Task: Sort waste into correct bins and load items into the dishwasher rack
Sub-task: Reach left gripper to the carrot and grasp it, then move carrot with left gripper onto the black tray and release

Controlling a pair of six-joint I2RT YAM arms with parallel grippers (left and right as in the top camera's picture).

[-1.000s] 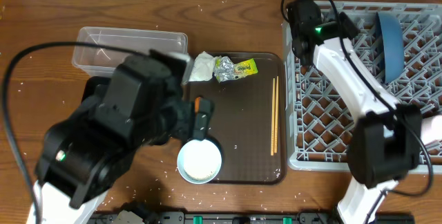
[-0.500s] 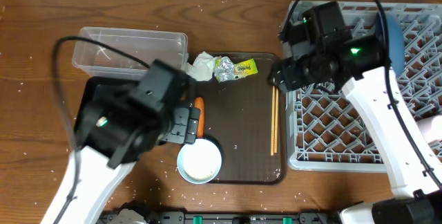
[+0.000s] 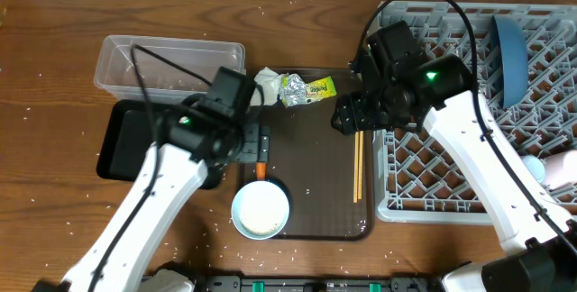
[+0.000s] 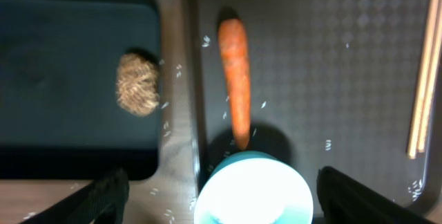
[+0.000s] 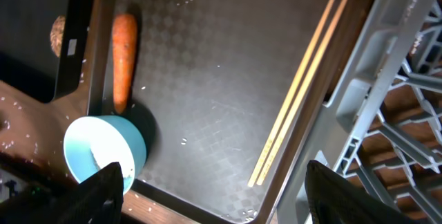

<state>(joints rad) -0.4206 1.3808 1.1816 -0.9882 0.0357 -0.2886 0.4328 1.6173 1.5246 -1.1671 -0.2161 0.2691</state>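
Observation:
The orange carrot piece (image 4: 235,79) lies on the brown serving tray (image 3: 315,193), just above a bowl (image 3: 261,209) that is white inside and light blue outside. My left gripper (image 4: 238,200) is open and empty over the bowl and carrot; in the overhead view it (image 3: 259,148) is at the tray's left edge. The brown food lump (image 4: 137,84) lies in the black tray (image 3: 126,139). My right gripper (image 5: 228,196) is open and empty above the wooden chopsticks (image 5: 297,92), beside the grey rack (image 3: 478,121). Tissue (image 3: 268,85) and wrapper (image 3: 308,88) lie at the tray's back.
The clear tub (image 3: 171,62) stands behind the black tray. The dark-blue plate (image 3: 510,58) stands upright in the rack. A pale cup (image 3: 559,168) shows at the rack's right edge. Rice grains are scattered on the wooden table (image 3: 54,49).
My right arm swung left from the rack to above the chopsticks. My left arm lowered its gripper over the carrot and bowl.

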